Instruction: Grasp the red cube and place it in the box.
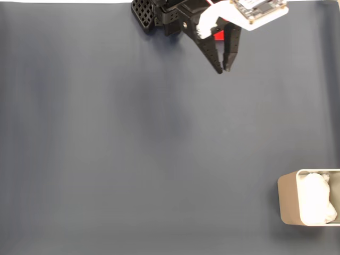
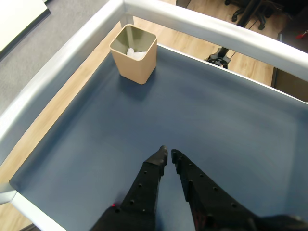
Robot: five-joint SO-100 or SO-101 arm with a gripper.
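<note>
The black two-finger gripper (image 1: 224, 70) hangs at the top edge of the fixed view with its tips nearly pressed together — a thin gap shows between them in the wrist view, and nothing sits in it. A patch of bright red (image 1: 217, 35) peeks out between the upper parts of the fingers in the fixed view; I judge this to be the small matte red cube, lying on the mat under the arm, behind the fingertips rather than between them. Whether it touches a finger cannot be told. A faint red glint low on the left finger in the wrist view may be the same cube.

The tan-beige plastic box (image 1: 287, 201) with rounded corners and white paper lining stands well apart, at the lower right edge of the fixed view; in the wrist view it sits at the far left corner of the dark blue mat (image 2: 202, 101), beside the pale metal rail (image 2: 57, 67). Placed so, it leaves open mat for the carry.

The grasp looks not yet made: the fingers would have to spread and draw back over the cube.

A white circuit board (image 1: 259, 10) rides on the wrist; no writing on it is legible.
</note>
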